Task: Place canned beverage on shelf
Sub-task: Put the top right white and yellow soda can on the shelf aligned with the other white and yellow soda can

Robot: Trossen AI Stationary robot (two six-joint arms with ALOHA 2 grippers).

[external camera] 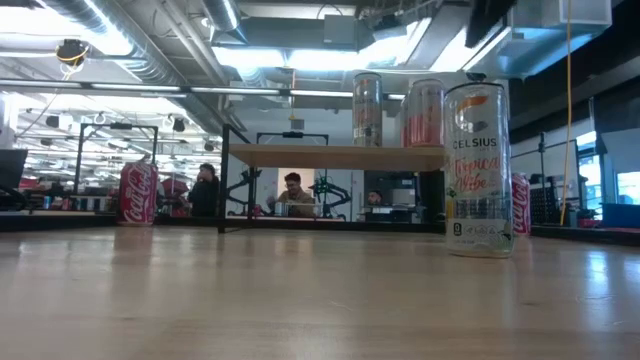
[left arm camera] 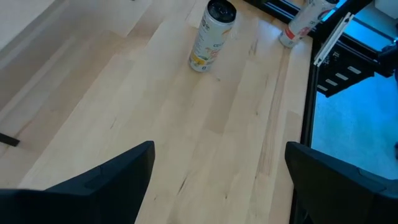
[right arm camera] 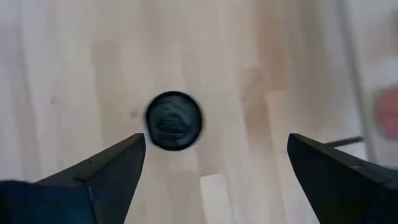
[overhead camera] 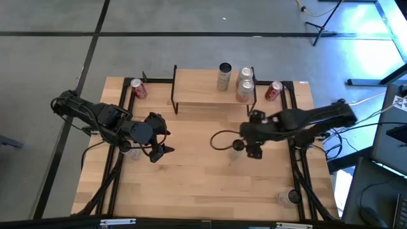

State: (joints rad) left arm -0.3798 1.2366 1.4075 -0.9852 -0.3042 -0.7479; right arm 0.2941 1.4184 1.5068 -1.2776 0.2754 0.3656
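A white Celsius can (external camera: 478,170) stands upright on the tabletop, in front of the shelf's right end; the left wrist view also shows this can (left arm camera: 211,34). My right gripper (overhead camera: 253,149) hangs open above it and touches nothing. In the right wrist view the can's dark top (right arm camera: 173,121) lies far below, between the fingers. The shelf (overhead camera: 203,92) stands at the table's far middle on black legs, with three cans (overhead camera: 245,84) upright on its right half. My left gripper (overhead camera: 162,143) waits open over the table's left half, with nothing between its fingers.
One red can (overhead camera: 138,89) stands on the table left of the shelf and another (overhead camera: 273,90) right of it. A further can (left arm camera: 305,22) stands by the table's black edge rail. People show in the room behind the shelf (external camera: 292,192). Bare wood lies between the two grippers.
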